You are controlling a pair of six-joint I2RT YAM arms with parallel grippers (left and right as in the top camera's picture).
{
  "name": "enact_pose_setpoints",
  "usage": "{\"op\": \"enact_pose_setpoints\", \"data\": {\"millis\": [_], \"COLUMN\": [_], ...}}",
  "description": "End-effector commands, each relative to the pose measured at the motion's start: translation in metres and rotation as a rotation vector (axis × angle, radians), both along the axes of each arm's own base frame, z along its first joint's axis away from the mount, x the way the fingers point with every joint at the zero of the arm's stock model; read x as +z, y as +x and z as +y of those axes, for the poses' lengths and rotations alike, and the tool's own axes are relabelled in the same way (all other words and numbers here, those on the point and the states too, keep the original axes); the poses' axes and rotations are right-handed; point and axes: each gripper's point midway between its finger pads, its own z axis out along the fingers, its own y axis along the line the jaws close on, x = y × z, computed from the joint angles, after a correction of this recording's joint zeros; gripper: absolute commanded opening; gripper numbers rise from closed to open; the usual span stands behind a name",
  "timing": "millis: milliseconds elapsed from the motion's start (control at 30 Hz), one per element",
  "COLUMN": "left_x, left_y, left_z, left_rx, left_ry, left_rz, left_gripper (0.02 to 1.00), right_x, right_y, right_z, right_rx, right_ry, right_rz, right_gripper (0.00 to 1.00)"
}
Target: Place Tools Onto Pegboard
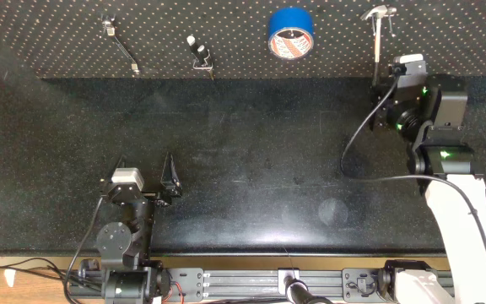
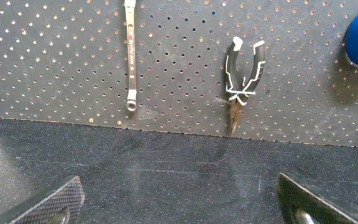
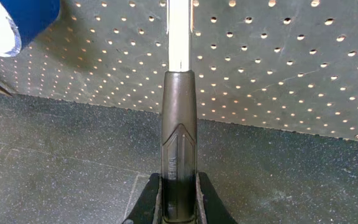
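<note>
R gripper [image 3: 179, 200] clenched on the hammer [image 3: 179, 155]: the black grip end of the handle sits btwn the two fingers, gripped low on the handle, w/ the pale shaft running up from the jaws against the pegboard [image 3: 291, 74]. In top view the hammer stands upright at the board's right end, head up, handle down into the R gripper; can't tell if the head sits on a hook. L gripper [image 1: 146, 169] released, fingers spread wide, low over the black mat [image 1: 251, 152] close to its own base, well apart from the board and facing it. Count: 1 hammer, 1 wrench [image 1: 121, 44], 1 pliers [image 1: 199, 55], 1 blue tape roll [image 1: 291, 32], so 4 items at the board, in that order from the left: wrench, pliers, tape, hammer. Wrench hangs straight, ring end down. Pliers hang nose down, black/white handles up, tips near the board's lower edge. Tape roll is just left of the hammer, not touching it. Writing: tape core has a round label w/ red and white print, too small to read; wrench shaft has stamped marks, illegible.
</note>
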Motion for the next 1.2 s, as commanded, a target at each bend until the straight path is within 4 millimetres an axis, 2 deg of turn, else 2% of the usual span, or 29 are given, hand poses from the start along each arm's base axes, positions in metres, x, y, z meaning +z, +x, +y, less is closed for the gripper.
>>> {"op": "enact_pose_setpoints", "data": {"millis": [33,133,233,333,400,467,633,800,933,1000,1100,1200], "left_x": [-0.001,-0.001,-0.001,-0.001,-0.001,-0.001,-0.001,-0.001,-0.001,-0.001,-0.001,-0.001], "left_y": [0.0,0.0,0.0,0.0,0.0,0.0,0.0,0.0,0.0,0.0,0.0,0.0], "left_z": [0.001,0.001,0.001,0.001,0.001,0.001,0.001,0.001,0.001,0.001,0.001,0.001], "left_rx": [0.009,0.008,0.009,0.009,0.009,0.009,0.009,0.008,0.009,0.009,0.009,0.009], "left_ry": [-0.011,-0.011,-0.011,-0.011,-0.011,-0.011,-0.011,-0.011,-0.011,-0.011,-0.011,-0.011], "left_rz": [0.001,0.001,0.001,0.001,0.001,0.001,0.001,0.001,0.001,0.001,0.001,0.001], "left_gripper": [0.993,0.996,0.996,0.993,0.996,0.996,0.996,0.996,0.996,0.996,0.993,0.996], "right_x": [0.0,0.0,-0.013,-0.037,-0.043,-0.053,-0.035,-0.049,-0.021,-0.021,-0.021,-0.021], "right_y": [0.001,-0.011,-0.033,-0.061,-0.081,-0.098,-0.103,-0.122,-0.128,-0.128,-0.129,-0.129], "right_z": [0.003,-0.013,-0.031,-0.031,-0.03,-0.03,-0.032,-0.031,-0.027,-0.023,-0.016,-0.017], "right_rx": [0.015,-0.067,-0.16,-0.184,-0.211,-0.243,-0.262,-0.272,-0.251,-0.234,-0.118,-0.094], "right_ry": [-0.003,-0.064,-0.128,-0.107,-0.06,-0.002,0.018,0.041,0.051,0.045,-0.161,-0.231], "right_rz": [-0.001,0.019,-0.051,-0.229,-0.364,-0.407,-0.476,-0.416,-0.541,-0.54,-0.586,-0.599], "right_gripper": [0.963,0.965,0.967,0.967,0.967,0.972,0.974,0.974,0.974,0.974,0.974,0.974]}}
